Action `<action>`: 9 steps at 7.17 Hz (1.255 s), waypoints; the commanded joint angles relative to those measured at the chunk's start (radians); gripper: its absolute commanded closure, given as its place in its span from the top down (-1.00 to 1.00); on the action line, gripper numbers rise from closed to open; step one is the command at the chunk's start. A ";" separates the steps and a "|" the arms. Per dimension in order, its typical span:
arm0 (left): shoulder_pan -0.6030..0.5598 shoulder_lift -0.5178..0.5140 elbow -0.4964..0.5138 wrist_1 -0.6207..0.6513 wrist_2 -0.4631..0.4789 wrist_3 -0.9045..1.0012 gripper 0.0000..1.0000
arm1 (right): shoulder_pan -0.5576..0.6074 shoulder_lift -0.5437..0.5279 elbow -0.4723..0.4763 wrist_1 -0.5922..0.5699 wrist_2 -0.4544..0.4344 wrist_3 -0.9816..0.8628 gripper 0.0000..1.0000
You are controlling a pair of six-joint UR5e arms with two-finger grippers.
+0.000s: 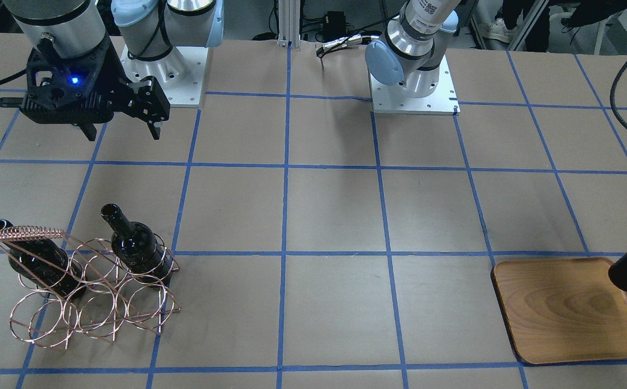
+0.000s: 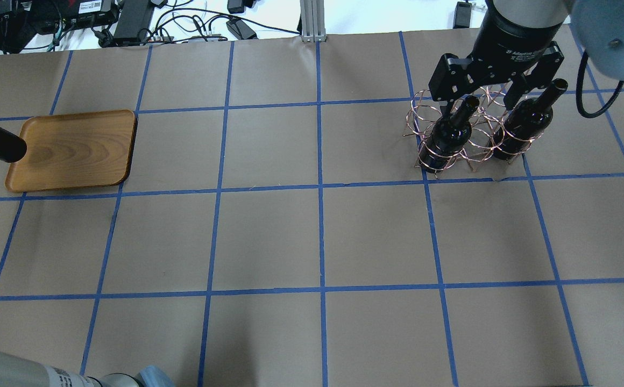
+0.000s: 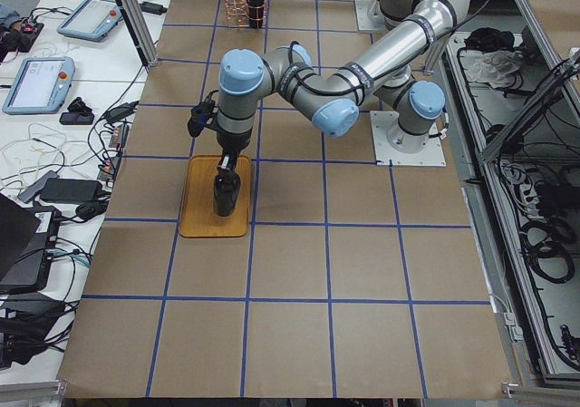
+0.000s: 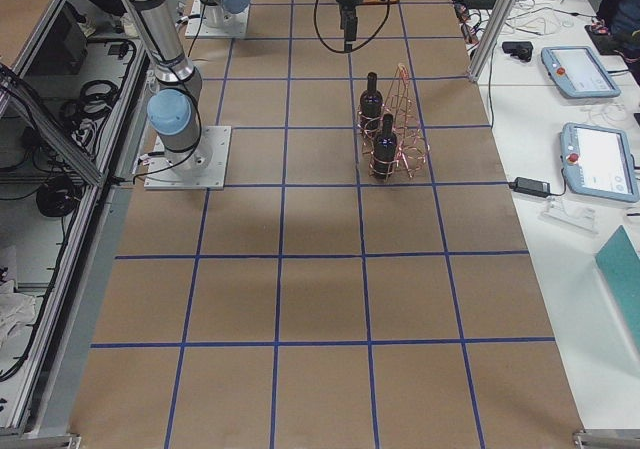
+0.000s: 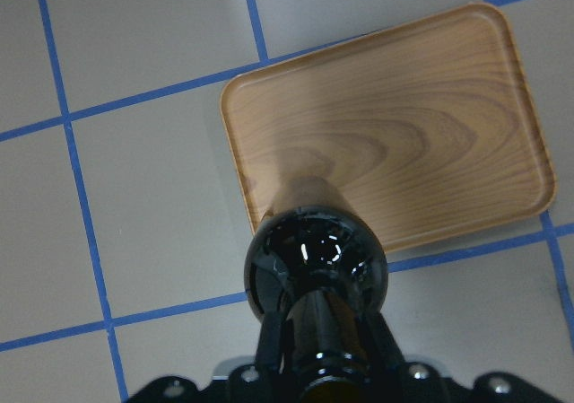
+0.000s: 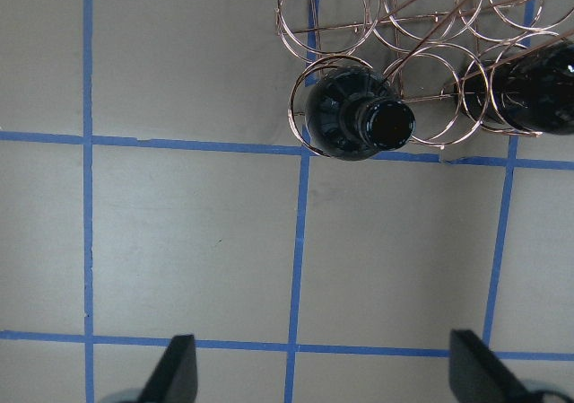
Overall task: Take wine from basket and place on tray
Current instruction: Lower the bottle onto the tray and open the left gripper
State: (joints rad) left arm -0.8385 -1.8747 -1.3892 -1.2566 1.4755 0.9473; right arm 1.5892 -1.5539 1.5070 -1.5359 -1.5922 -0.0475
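My left gripper (image 5: pixel 323 367) is shut on the neck of a black wine bottle (image 5: pixel 316 264) and holds it upright over the edge of the wooden tray (image 5: pixel 404 125). I cannot tell if the bottle touches the tray. The bottle (image 3: pixel 224 189) and tray (image 3: pixel 195 224) also show in the exterior left view. The copper wire basket (image 2: pixel 479 150) holds two more black bottles (image 2: pixel 452 134) (image 2: pixel 524 121). My right gripper (image 2: pixel 479 102) is open and empty, high above the table on the robot's side of the basket. In the right wrist view the nearer bottle (image 6: pixel 354 120) lies ahead of the open fingers (image 6: pixel 175 372).
The table is brown paper with a blue tape grid. The arm bases (image 1: pixel 413 81) stand at the robot's edge. Cables and devices lie beyond the far edge (image 2: pixel 129 21). Teach pendants (image 4: pixel 575 69) lie on a side bench.
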 commanded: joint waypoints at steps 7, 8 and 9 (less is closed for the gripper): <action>-0.007 -0.055 -0.010 -0.001 -0.006 -0.064 0.96 | 0.002 -0.005 0.001 0.013 0.000 0.000 1.00; -0.007 -0.047 -0.010 -0.010 -0.004 -0.062 1.00 | 0.002 -0.005 0.001 0.013 0.000 -0.002 1.00; -0.008 -0.023 -0.010 -0.032 0.024 -0.062 1.00 | 0.002 -0.006 0.001 0.011 0.006 -0.002 1.00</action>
State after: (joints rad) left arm -0.8457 -1.9197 -1.3989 -1.2685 1.4773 0.8844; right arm 1.5907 -1.5591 1.5079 -1.5239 -1.5909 -0.0486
